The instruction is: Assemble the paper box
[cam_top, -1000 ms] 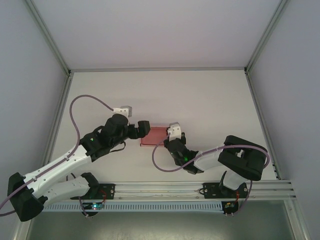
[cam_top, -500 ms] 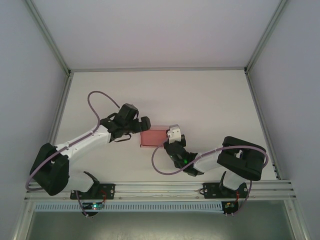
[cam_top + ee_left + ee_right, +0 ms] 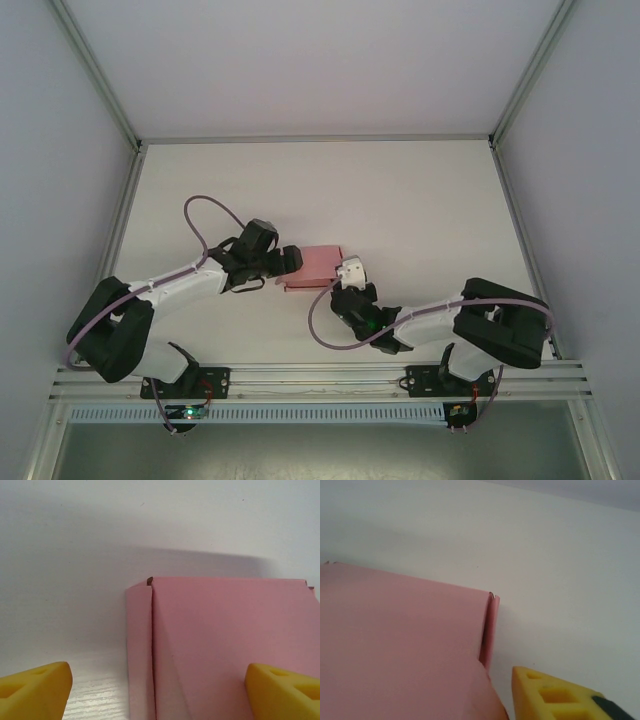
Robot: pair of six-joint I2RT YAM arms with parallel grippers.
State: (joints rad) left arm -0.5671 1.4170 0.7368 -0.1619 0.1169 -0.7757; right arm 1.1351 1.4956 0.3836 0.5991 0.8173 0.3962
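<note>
paper box (image 3: 318,265): pink card, part folded, lies near the middle of the table (image 3: 430,200), a bit toward its near edge
left gripper (image 3: 289,260): at the box's left end, fingers (image 3: 35,690) spread wide across that end, gripping nothing
right gripper (image 3: 342,284): at the box's right near corner; one yellow finger (image 3: 555,695) shows beside the card, so can't tell if spread or pressed together
step (my read): folding the lid down to close the box
how: brace with one gripper and push with the other; press slowly along the seam of the lid, or the thin card buckles or slides
writing: none readable; card plain, no logo
</note>
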